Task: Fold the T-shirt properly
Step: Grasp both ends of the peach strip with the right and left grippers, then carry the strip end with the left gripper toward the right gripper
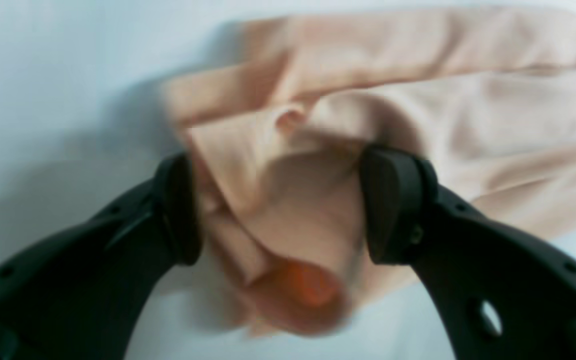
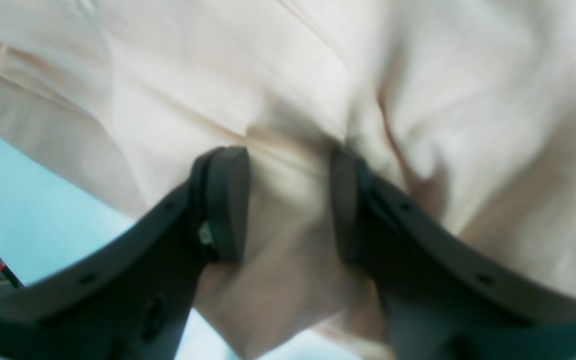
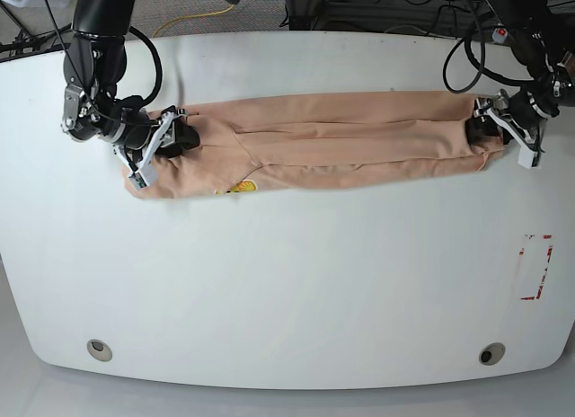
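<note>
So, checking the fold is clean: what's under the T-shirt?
Only the white table shows around the T-shirt, a long band stretched between both grippers. Anything beneath the cloth is covered.

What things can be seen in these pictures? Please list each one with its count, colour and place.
T-shirt: one, peach, stretched as a long band across the far half of the table, a small yellow mark near its front edge.
Table: one, white, under everything.
Red marking: one, red outline, on the table's right edge in the base view.
Round holes: two, grey, near the table's front corners.
Cables: several, black, behind the table.
Left tool: one, black, cloth between its pads.
Right tool: one, black, cloth between its pads.
</note>
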`<action>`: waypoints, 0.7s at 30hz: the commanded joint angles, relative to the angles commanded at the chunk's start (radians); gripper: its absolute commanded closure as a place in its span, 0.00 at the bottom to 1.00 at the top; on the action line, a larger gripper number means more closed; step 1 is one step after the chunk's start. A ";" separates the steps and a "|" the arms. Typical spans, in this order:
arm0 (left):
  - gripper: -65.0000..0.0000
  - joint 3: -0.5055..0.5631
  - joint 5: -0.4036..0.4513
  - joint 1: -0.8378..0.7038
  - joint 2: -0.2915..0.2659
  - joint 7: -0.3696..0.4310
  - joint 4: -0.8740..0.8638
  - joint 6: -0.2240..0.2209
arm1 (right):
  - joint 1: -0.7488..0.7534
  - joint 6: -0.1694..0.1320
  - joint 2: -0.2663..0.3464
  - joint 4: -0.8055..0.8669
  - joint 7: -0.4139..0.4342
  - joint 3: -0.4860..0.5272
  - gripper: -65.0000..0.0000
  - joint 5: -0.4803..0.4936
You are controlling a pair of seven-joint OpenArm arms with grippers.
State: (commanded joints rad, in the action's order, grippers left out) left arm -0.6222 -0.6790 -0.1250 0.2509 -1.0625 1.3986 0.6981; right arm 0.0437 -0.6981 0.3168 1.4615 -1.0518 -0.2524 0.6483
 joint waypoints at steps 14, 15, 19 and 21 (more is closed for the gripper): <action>0.91 0.002 -0.018 0.014 0.002 -0.132 0.155 0.000 | 0.000 0.000 -0.006 0.000 0.000 -0.005 0.59 0.003; 0.91 0.002 -0.017 0.014 0.002 -0.133 0.193 0.000 | 0.000 0.000 -0.006 0.000 0.000 -0.005 0.59 0.003; 0.91 0.011 -0.012 -0.031 -0.002 -0.135 0.394 0.000 | 0.000 0.000 -0.006 0.000 0.000 -0.003 0.59 0.003; 0.91 0.052 -0.015 -0.035 -0.009 -0.135 0.480 0.000 | 0.000 0.000 -0.006 0.000 0.000 -0.003 0.59 0.003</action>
State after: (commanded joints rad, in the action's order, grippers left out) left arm -0.5700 -0.6943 -0.1603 0.2417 -1.1976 1.8788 0.6981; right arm 0.0437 -0.6981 0.3107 1.4615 -1.0518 -0.2555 0.6513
